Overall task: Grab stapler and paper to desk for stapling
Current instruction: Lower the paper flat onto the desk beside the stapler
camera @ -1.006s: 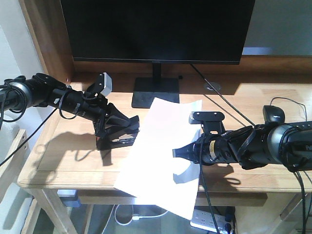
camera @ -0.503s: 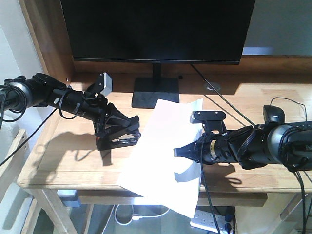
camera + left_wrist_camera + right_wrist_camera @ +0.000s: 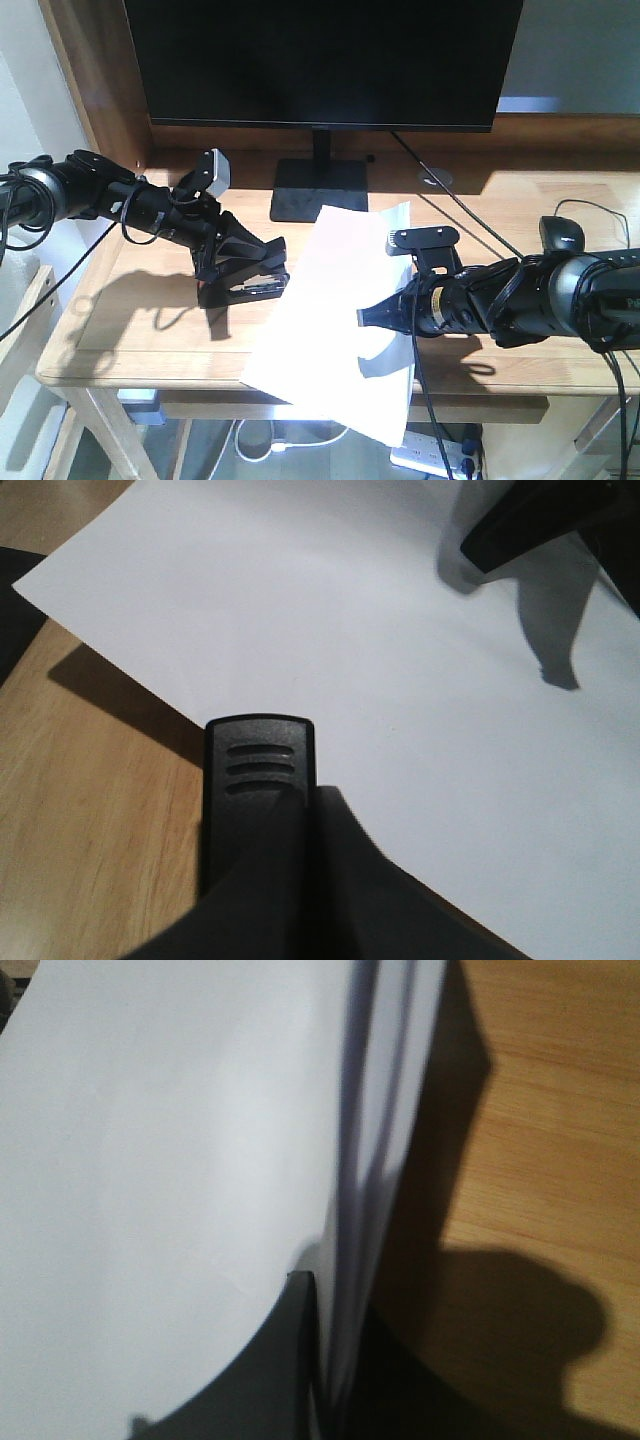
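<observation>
Black fingers of the left gripper (image 3: 262, 270) are closed on the stapler (image 3: 238, 292), which sits low over the desk (image 3: 130, 345), left of the monitor stand (image 3: 320, 190) and nearer the camera. The right gripper (image 3: 368, 316) pinches the right edge of the paper (image 3: 320, 330); the sheets run from just before the stand out past the desk's near rim. Since half a second ago the paper's near-left corner has swung slightly right, while the stapler and left arm have kept their place. Only the left wrist view shows the stapler's ribbed black end at the paper's edge; whether they touch I cannot tell. Only the right wrist view shows the sheet edges fanned apart above the dark finger.
</observation>
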